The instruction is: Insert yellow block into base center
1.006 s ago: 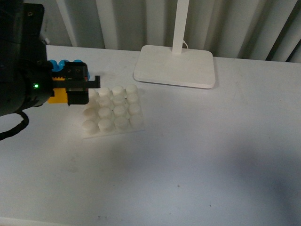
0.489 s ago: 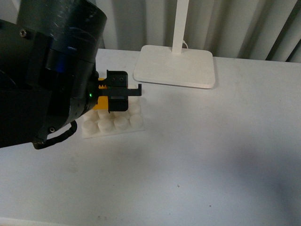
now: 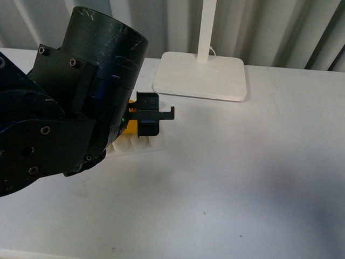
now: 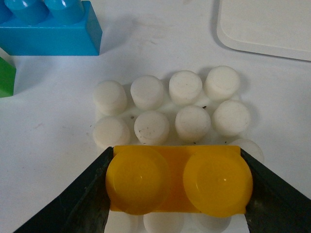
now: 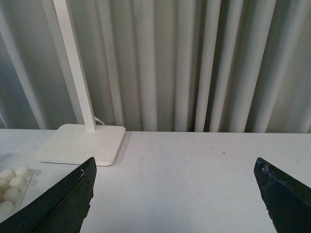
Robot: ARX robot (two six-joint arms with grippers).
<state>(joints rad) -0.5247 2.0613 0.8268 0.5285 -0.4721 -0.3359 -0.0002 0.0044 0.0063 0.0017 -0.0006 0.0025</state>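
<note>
Over the base (image 4: 185, 87), your left gripper (image 4: 177, 167) clamps the yellow block (image 4: 179, 180) by its two ends — studs up, covering part of the stud grid; contact with it cannot be told. Your right gripper (image 5: 176, 194) hangs well apart above the table (image 5: 194, 155) — jaws spread wide.

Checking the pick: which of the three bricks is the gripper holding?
The yellow block, clamped in the left gripper over the base; the blue brick and green brick lie free on the table.
</note>
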